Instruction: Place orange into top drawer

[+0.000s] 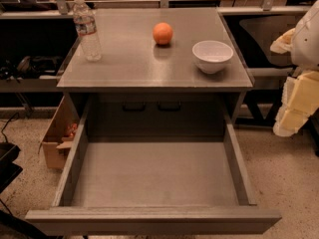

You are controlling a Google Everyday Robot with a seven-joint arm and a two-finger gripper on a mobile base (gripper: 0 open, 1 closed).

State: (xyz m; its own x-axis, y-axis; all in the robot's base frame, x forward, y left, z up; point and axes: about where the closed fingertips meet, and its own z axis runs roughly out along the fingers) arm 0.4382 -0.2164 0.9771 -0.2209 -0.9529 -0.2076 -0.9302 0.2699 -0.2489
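Note:
The orange [163, 33] sits on the grey cabinet top [129, 59], towards the back middle. The top drawer [154, 176] is pulled fully out towards me, and its flat grey bottom is bare. My gripper [295, 106] hangs with the arm at the right edge of the view. It is beside the cabinet, above the level of the top and well to the right of the orange, and it touches nothing.
A white bowl [212, 56] stands on the top, right of the orange. A clear water bottle [86, 30] stands at the left. An open cardboard box [57, 136] sits on the floor left of the cabinet. Dark handles [152, 105] show behind the drawer.

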